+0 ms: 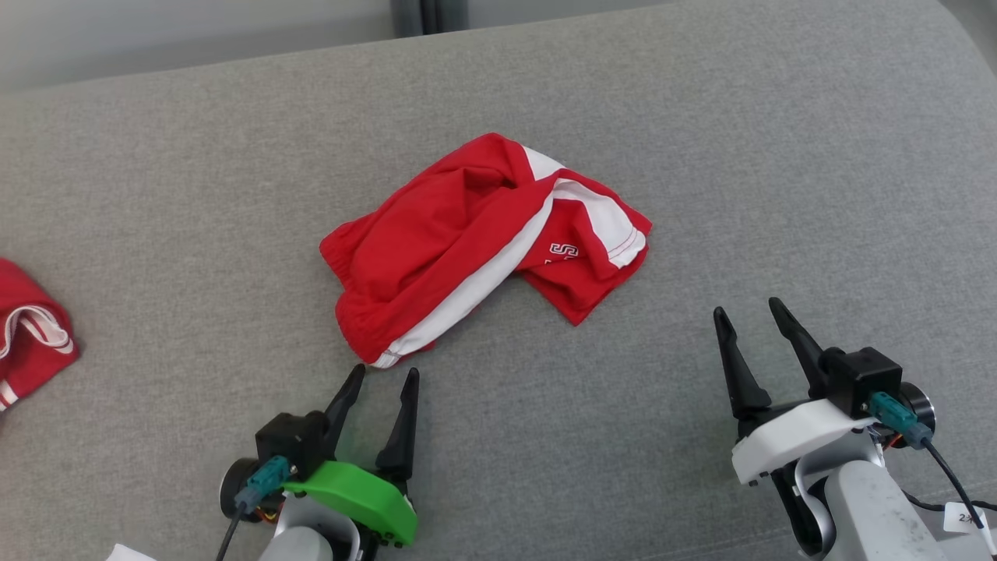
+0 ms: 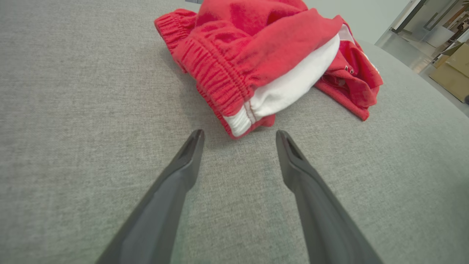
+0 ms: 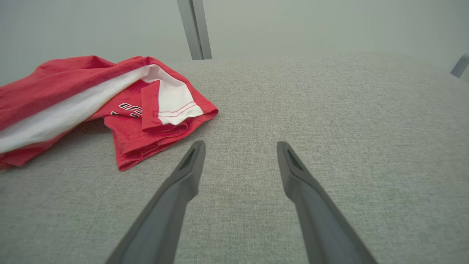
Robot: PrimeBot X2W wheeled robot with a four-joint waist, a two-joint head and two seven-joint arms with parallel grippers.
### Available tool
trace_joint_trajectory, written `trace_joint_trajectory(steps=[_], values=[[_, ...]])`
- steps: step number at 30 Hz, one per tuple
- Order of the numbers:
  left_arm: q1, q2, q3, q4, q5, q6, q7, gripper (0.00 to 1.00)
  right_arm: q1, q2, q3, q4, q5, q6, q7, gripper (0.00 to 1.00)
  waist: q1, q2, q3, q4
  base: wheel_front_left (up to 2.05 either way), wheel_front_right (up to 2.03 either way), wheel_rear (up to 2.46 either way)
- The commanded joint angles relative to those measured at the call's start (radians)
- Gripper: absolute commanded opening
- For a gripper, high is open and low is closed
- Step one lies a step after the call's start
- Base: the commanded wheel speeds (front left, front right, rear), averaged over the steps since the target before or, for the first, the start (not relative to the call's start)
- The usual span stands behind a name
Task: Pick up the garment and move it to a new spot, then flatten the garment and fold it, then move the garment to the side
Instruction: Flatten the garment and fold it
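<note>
Roughly at the middle of the grey fabric surface (image 1: 701, 156) lies the garment (image 1: 467, 241), a pair of red shorts with a white side stripe and a small printed mark on one leg; it is crumpled and loosely doubled over itself, its gathered elastic waistband turned toward the near-left, its hemmed leg ends toward the right. The left gripper (image 1: 385, 372) has its two dark fingers spread apart with nothing between them, tips pointing at the white end of the waistband and just short of it; the right gripper (image 1: 746, 308) is likewise spread and empty, over bare cloth to the right of the shorts and well apart from them. A second red-and-white garment (image 1: 31, 335) sits at the left edge of the surface, far from the first; the surface itself is a woven grey, softly rounded at its far edge and its far-right corner. Beyond that far edge stands a pale wall with a grey upright post (image 3: 194, 29); off the right side, the left wrist view shows a floor and cardboard boxes (image 2: 452, 69).
</note>
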Motion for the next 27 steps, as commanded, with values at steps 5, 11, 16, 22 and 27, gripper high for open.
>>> trace_joint_trajectory(steps=[5, 11, 16, 22, 27], values=[[-0.029, 0.018, -0.004, -0.01, -0.028, -0.003, -0.001, 0.6, -0.002, -0.003, -0.002, -0.007, 0.008, -0.001, -0.002, 1.0, 0.0, -0.0001, 0.015, -0.016, 0.0, 0.0, 0.0], [-0.03, 0.021, 0.01, -0.039, -0.036, -0.003, -0.001, 0.0, -0.005, -0.003, -0.004, -0.004, 0.012, -0.002, -0.002, 1.0, 0.0, -0.0001, 0.018, -0.011, 0.0, 0.0, 0.0], [-0.031, 0.022, 0.016, -0.05, -0.051, -0.003, -0.001, 0.0, -0.019, -0.003, 0.007, 0.005, 0.019, -0.001, -0.002, 1.0, 0.0, -0.0001, 0.022, 0.0, 0.0, 0.0, 0.0], [-0.041, 0.02, 0.03, -0.084, -0.041, -0.003, -0.001, 0.0, -0.071, -0.003, 0.059, 0.047, 0.114, -0.001, -0.002, 1.0, 0.0, -0.0001, 0.038, 0.031, 0.0, 0.0, 0.0], [-0.048, 0.028, 0.013, -0.087, -0.027, -0.003, -0.001, 0.0, -0.14, -0.004, 0.125, 0.112, 0.264, -0.001, -0.002, 1.0, 0.0, -0.0001, 0.057, 0.056, 0.0, 0.0, 0.0]])
